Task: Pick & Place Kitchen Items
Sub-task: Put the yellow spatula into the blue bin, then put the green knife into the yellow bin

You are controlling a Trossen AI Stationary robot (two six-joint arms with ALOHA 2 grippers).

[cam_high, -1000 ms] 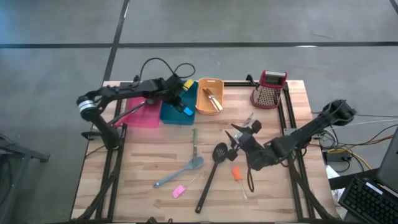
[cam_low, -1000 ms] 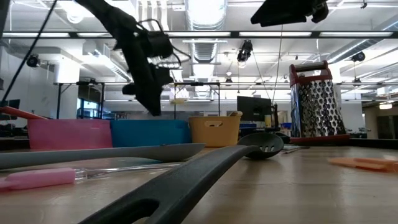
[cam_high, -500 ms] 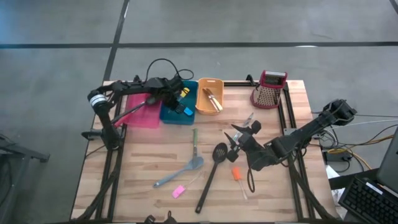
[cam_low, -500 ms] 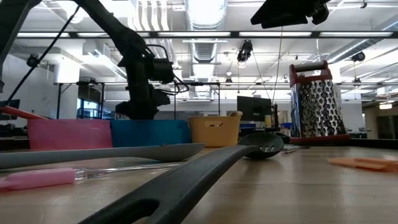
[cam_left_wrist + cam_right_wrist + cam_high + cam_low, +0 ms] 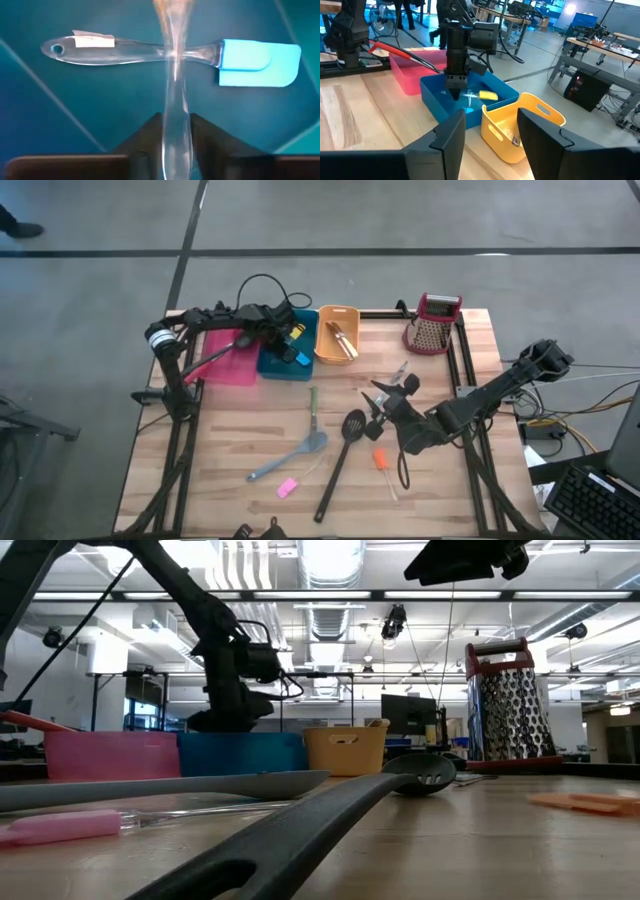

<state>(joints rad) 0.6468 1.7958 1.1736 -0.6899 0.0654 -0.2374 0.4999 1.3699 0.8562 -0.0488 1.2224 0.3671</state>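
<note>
My left gripper (image 5: 272, 340) reaches down into the teal bin (image 5: 285, 365) and is shut on a clear-handled spatula with a yellow head (image 5: 487, 95). Under it a blue-headed spatula (image 5: 257, 55) lies flat on the bin floor. My right gripper (image 5: 378, 395) hovers open above the table's right middle with nothing between its fingers. A black slotted spoon (image 5: 340, 460), a grey spatula (image 5: 290, 458), a green-handled tool (image 5: 313, 408), a pink tool (image 5: 288, 488) and an orange tool (image 5: 380, 460) lie flat on the table. My left gripper has the yellow spatula's clear handle (image 5: 175, 132) between its two fingers, near the free end. The fingers point steeply down from above and lie across the handle. The handle runs away from the fingers and crosses over the blue spatula's handle (image 5: 172, 50); the yellow head lies low in the bin.
A pink bin (image 5: 228, 365) holding a red spoon (image 5: 215, 358) stands left of the teal bin, and an orange bin (image 5: 336, 335) with utensils stands right of it. A red-topped metal grater (image 5: 433, 323) stands at the far right. People show in the room behind.
My left gripper has gone down into the teal bin and tipped more steeply downward, carrying the yellow spatula. The spatula, held above the bin a second ago, is now low inside it, over the blue spatula.
</note>
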